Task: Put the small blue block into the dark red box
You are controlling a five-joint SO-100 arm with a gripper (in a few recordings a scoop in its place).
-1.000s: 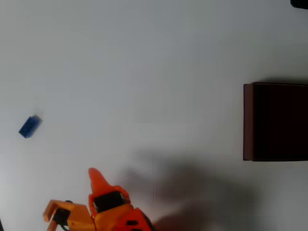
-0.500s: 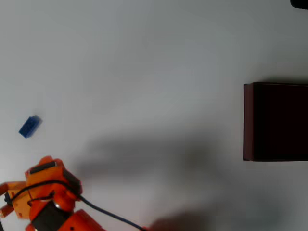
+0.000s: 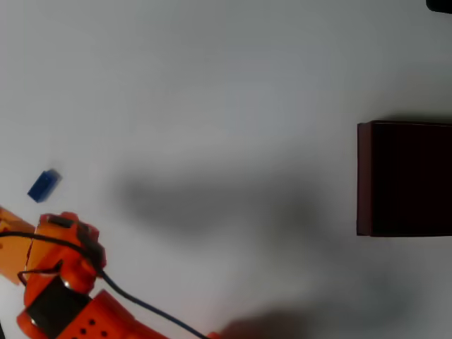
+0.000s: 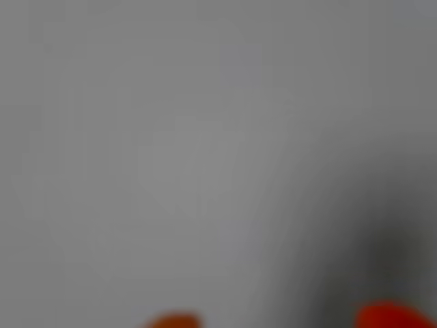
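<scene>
Overhead view: small blue block (image 3: 44, 185) lies just above the orange fingers (image 3: 14, 244), long axis slanting up-right; their spread I cannot tell.

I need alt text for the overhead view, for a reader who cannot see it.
An orange robot arm sits at the lower left of a white table, just below a small blue block. A dark red box stands far away at the right edge.

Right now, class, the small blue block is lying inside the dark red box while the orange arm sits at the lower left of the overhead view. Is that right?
Not quite. The overhead view shows the small blue block on the bare table at the left, far from the dark red box at the right edge. The orange arm is indeed at lower left.
</scene>
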